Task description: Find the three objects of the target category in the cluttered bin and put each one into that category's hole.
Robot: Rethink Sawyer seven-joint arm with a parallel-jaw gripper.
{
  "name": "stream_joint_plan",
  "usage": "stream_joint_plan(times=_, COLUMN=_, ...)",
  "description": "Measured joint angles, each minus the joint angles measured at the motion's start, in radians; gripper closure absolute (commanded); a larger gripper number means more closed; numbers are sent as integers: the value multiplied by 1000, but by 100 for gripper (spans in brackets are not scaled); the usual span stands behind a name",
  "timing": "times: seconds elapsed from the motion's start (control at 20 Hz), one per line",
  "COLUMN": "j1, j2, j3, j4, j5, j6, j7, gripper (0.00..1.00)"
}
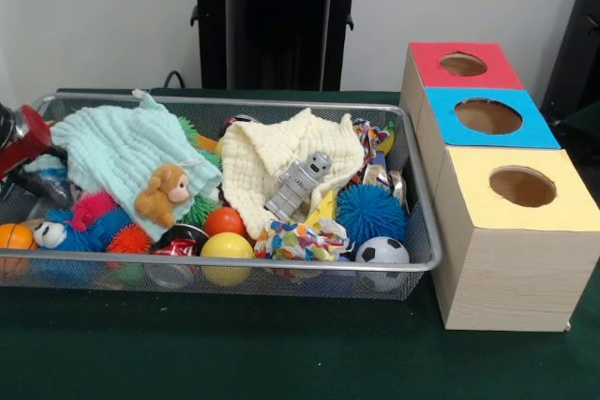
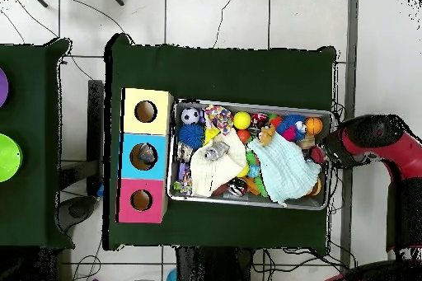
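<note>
On the green table (image 1: 281,362) stands a wire bin (image 1: 420,231) packed with toys and cloths, and just to its right sits a wooden box (image 1: 506,278) with three holes in its top: a red panel (image 1: 464,65) farthest back, a blue panel (image 1: 487,117) in the middle and a yellow panel (image 1: 521,188) nearest. In the front view the arm (image 1: 21,142) reaches into the bin at its far left end, red and black, with its gripper (image 1: 42,189) low among the clutter beside the mint cloth (image 1: 117,152); whether its fingers are released or clenched cannot be told, as the toys hide them. In the overhead view the arm (image 2: 367,139) shows at the bin's right end, turned round as that view is.

Several balls lie along the near side of the bin: a yellow ball (image 1: 226,248) near the middle, a small orange ball (image 1: 225,221) just behind it, a soccer ball (image 1: 382,253) at the right corner, and a blue spiky ball (image 1: 369,213) just behind that one. An orange ball (image 1: 15,237) lies at the near left corner, close to the gripper. The other balls lie well to the right of the gripper.

A grey toy robot (image 1: 298,185) lies on a cream cloth (image 1: 267,156) in the middle, and a small brown plush monkey (image 1: 165,194) rests on the mint cloth.
</note>
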Motion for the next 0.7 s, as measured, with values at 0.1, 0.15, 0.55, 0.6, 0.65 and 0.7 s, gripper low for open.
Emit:
stream_joint_plan(times=0.1, j1=-10, j2=5, j3=14, j4=-5, j5=4, j6=0, j7=-38, gripper=100)
stream_joint_plan(times=0.15, j1=-11, j2=6, j3=16, j4=-5, j5=4, j6=0, j7=-43, gripper=100)
stream_joint_plan(times=0.55, j1=-13, j2=6, j3=19, j4=-7, j5=4, j6=1, j7=-75, gripper=100)
stream_joint_plan(times=0.6, j1=-13, j2=7, j3=19, j4=-9, j5=4, j6=1, j7=-75, gripper=100)
stream_joint_plan(times=0.65, j1=-13, j2=7, j3=19, j4=-9, j5=4, j6=1, j7=-75, gripper=100)
stream_joint_plan(times=0.7, j1=-12, j2=7, j3=19, j4=-9, j5=4, j6=1, j7=-75, gripper=100)
